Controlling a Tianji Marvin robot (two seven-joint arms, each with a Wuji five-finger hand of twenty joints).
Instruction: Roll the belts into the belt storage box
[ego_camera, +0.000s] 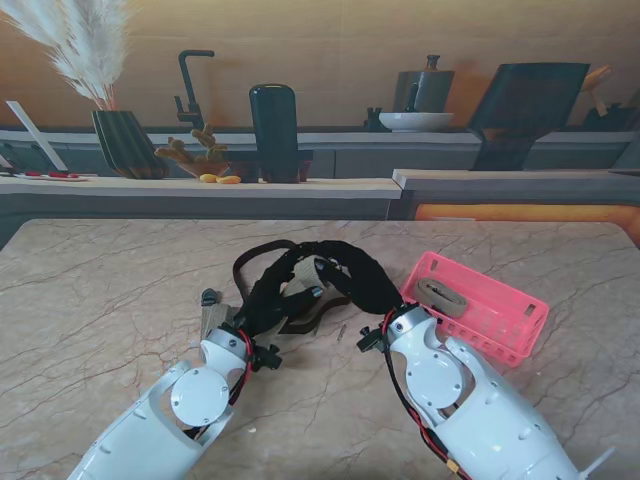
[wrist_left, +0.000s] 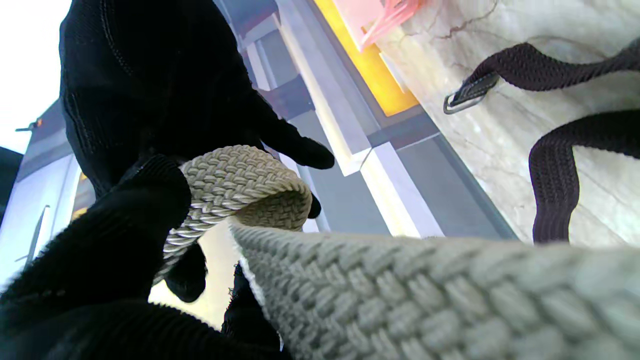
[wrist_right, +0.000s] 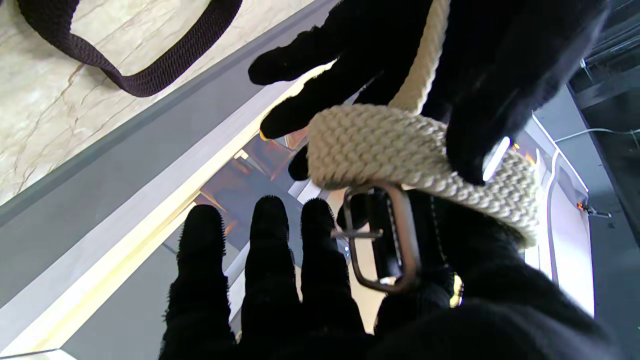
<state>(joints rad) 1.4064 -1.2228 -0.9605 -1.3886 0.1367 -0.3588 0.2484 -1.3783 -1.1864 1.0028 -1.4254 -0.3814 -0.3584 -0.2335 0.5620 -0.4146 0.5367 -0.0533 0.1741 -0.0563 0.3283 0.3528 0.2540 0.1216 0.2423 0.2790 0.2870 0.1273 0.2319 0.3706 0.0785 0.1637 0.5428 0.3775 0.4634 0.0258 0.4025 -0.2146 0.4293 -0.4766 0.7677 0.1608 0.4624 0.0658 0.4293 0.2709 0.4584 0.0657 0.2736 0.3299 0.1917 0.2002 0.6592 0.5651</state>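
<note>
I see a beige marble table (ego_camera: 110, 300) with brown veins, and past its far edge a grey counter (ego_camera: 300, 188) carrying a vase of pampas grass (ego_camera: 110, 120), a black tap (ego_camera: 190, 85), a dark upright block (ego_camera: 273, 130), a white bowl (ego_camera: 415, 121) and a kettle (ego_camera: 428, 88) against a warm tan wall. Both my black-gloved hands meet over the middle of the table. My left hand (ego_camera: 268, 292) has its fingers wrapped around the cream belt (wrist_left: 235, 185), which curls over its fingers in the left wrist view. My right hand (ego_camera: 362, 282) is opening by the same belt at the buckle (wrist_right: 382, 240); three fingers stand straight, apart from it. A black belt (wrist_left: 555, 165) lies loose in loops on the marble just beyond the hands. The pink box (ego_camera: 505, 318) sits tilted on the table to my right, close by the right wrist, with a rolled tan belt (ego_camera: 440, 296) already inside.
</note>
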